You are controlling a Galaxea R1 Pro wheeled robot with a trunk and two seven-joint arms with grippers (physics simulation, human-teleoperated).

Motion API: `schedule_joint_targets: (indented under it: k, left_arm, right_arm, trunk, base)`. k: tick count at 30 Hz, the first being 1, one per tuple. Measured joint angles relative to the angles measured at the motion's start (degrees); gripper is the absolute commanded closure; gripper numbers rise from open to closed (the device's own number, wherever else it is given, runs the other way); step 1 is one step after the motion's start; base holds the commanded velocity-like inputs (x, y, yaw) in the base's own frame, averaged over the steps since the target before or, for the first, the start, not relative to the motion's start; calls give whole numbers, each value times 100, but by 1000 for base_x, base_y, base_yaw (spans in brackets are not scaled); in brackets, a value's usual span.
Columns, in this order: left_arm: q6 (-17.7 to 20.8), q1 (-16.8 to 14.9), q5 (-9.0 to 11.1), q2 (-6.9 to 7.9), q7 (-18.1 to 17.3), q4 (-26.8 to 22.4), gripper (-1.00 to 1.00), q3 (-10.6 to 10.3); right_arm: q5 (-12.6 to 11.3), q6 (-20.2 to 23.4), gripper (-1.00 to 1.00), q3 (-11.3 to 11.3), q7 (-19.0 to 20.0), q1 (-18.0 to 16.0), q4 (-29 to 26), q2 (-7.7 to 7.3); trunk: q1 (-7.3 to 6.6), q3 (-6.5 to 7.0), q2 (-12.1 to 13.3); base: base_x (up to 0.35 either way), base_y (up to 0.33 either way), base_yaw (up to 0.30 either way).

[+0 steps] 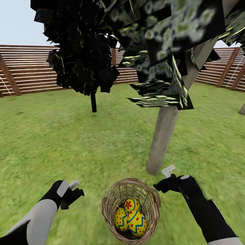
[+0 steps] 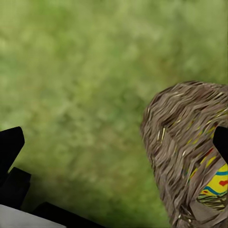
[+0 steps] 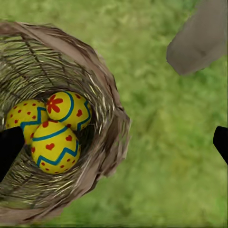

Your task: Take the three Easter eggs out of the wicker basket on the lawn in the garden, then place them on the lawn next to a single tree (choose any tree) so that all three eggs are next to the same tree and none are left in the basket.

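Currently the wicker basket sits on the lawn between the two grippers, all three Easter eggs still inside it; the flower-marked egg lies farthest from the robot, the dotted egg and the heart-marked egg nearer, all touching one another.

Left gripper hovers above the grass just beside the basket, apart from its rim; jaws look parted and empty in the head view, though how widely I cannot tell; in the left wrist view the basket's woven wall stands off to one side of the fingers, a patch of yellow egg showing through the weave.

Right gripper hangs on the basket's other side, between the rim and the foot of the tree; in the right wrist view its dark fingertips sit at opposite edges, spread wide with nothing between them; the basket's mouth lies toward one finger, the three eggs in plain sight, and the pale trunk base beyond the other finger.

Tree's grey-beige trunk leans slightly, planted close beside the basket; a thin black-trunked tree stands well beyond; slatted wooden fence rings the garden behind.
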Motion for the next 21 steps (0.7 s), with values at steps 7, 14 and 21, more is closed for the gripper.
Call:
schedule_joint_targets:
  k: [7, 14, 21]
  left_arm:
    - [1, 2, 0, 2, 0, -8, -100, 2]
    - [8, -3, 4, 345, -299, -104, -100, 38]
    - [36, -3, 112, 855, -3923, -785, -100, 76]
  right_arm:
    - [2, 171, -100, 2228, -9, 1, 113, 17]
    - [10, 167, -100, 2579, -54, 0, 717, 226]
    - [10, 164, -100, 2558, -68, 0, 814, 238]
  trunk:
    - [0, 0, 0]
    - [0, 0, 0]
    - [0, 1, 0]
  base:
    - [0, 0, 3]
    - [0, 0, 261]
    - [0, 0, 141]
